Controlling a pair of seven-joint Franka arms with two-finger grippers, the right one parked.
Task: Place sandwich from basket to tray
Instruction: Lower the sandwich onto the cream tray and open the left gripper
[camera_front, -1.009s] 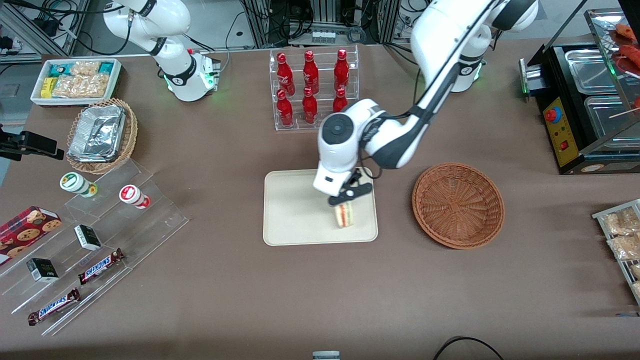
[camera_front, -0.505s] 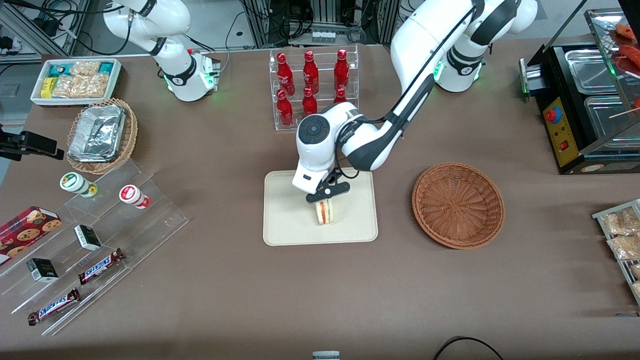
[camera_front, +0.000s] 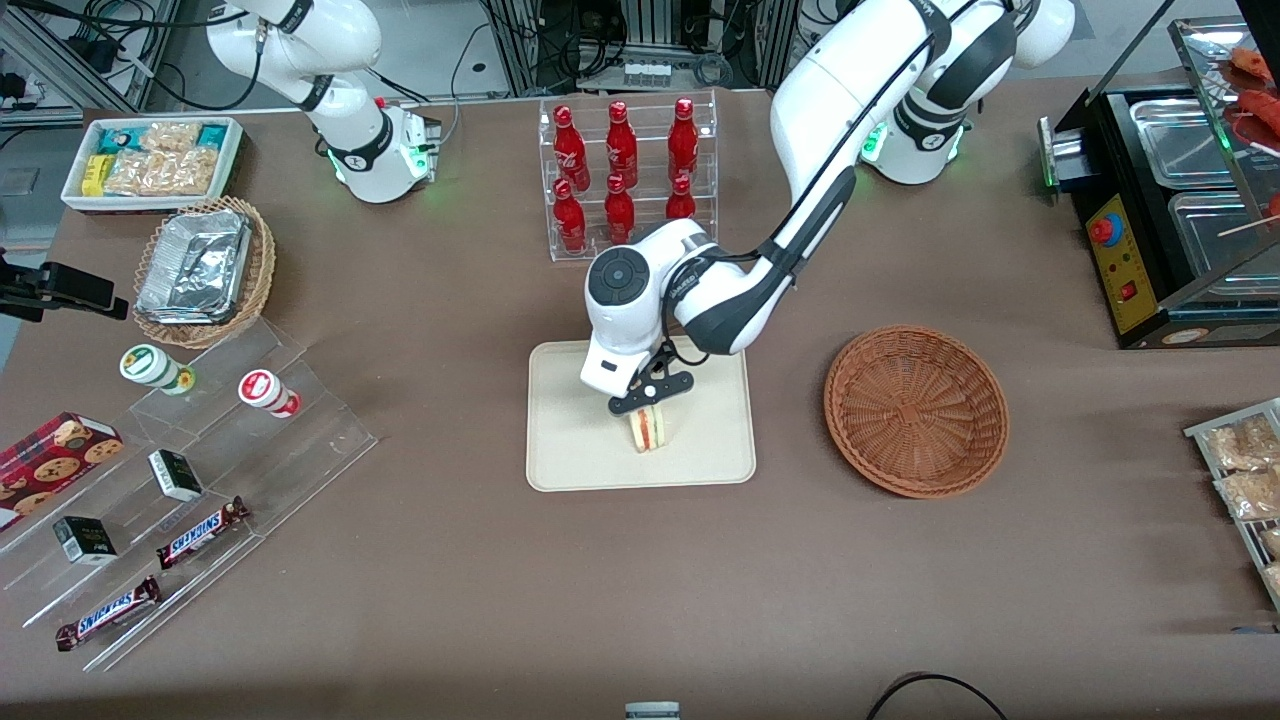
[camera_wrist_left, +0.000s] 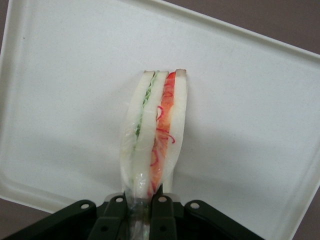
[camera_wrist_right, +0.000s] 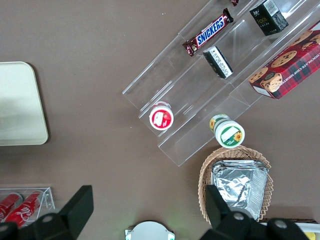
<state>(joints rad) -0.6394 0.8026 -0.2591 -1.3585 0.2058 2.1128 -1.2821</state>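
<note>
My left gripper (camera_front: 650, 398) hangs over the middle of the cream tray (camera_front: 570, 440), shut on the sandwich (camera_front: 649, 430). The sandwich is a pale wedge in clear wrap with red and green filling along its cut edge; it stands on edge, its lower end at or just above the tray floor. In the left wrist view the black fingers (camera_wrist_left: 162, 212) pinch the wrapped end of the sandwich (camera_wrist_left: 155, 135) over the tray (camera_wrist_left: 65, 100). The round reddish-brown basket (camera_front: 916, 410) sits beside the tray, toward the working arm's end, with nothing in it.
A clear rack of red bottles (camera_front: 625, 175) stands farther from the front camera than the tray. Toward the parked arm's end are clear stepped shelves with snack bars and cups (camera_front: 190, 450), a foil-tray basket (camera_front: 203, 270) and a white snack bin (camera_front: 150, 160). A black warmer cabinet (camera_front: 1170, 200) stands at the working arm's end.
The gripper carried the sandwich from the tray's basket-side edge toward the tray's middle and lowered slightly. It has stayed shut on the sandwich throughout.
</note>
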